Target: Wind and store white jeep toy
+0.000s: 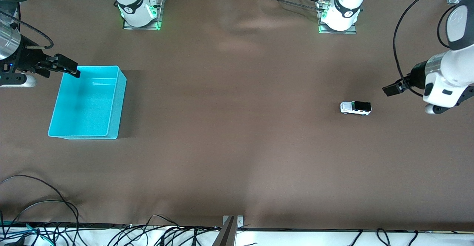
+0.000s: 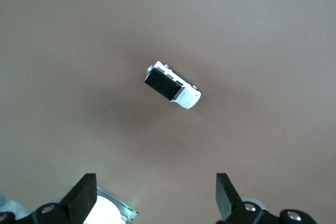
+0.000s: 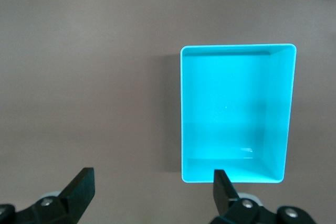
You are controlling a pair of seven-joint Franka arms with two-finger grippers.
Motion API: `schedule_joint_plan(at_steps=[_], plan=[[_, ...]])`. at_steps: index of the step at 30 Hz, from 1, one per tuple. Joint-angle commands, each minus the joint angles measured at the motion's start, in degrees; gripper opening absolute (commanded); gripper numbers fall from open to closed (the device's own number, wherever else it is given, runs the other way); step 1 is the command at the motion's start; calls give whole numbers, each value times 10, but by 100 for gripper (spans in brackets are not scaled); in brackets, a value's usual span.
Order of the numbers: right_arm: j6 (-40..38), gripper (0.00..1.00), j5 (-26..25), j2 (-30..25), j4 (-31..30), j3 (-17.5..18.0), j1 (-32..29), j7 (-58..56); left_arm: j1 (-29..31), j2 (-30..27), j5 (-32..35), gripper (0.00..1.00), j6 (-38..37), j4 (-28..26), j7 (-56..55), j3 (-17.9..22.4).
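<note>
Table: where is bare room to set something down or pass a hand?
Bare brown table lies between the cyan bin and the white jeep toy. It is tighter at the ends: the open right pincer over the bin's rim, the open left pincer above the table beside the jeep.

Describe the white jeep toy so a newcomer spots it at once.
Start from the brown table and go toward the left arm's end, away from the cyan bin. There, close to the open left gripper, sits the white jeep toy alone on the cloth. It is tiny, boxy and white with a black roof.
</note>
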Motion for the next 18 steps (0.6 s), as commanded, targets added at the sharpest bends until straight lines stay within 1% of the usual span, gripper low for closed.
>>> schedule_joint_plan(at_steps=[1,4,6,13,18], plan=[[-4,100,12,3,11,-1,-2,1,-4,34,6,100,-3,6,-136,-2],[-2,100,11,2,11,0,-2,0,-3,46,5,100,1,5,-205,-2],[-1,100,11,3,11,0,-2,0,-3,52,5,100,14,-7,-254,-2],[0,100,13,3,11,0,-1,1,-4,43,8,100,117,-97,-416,-3],[5,100,13,3,11,0,-1,1,-4,37,12,100,173,-153,-462,-3]])
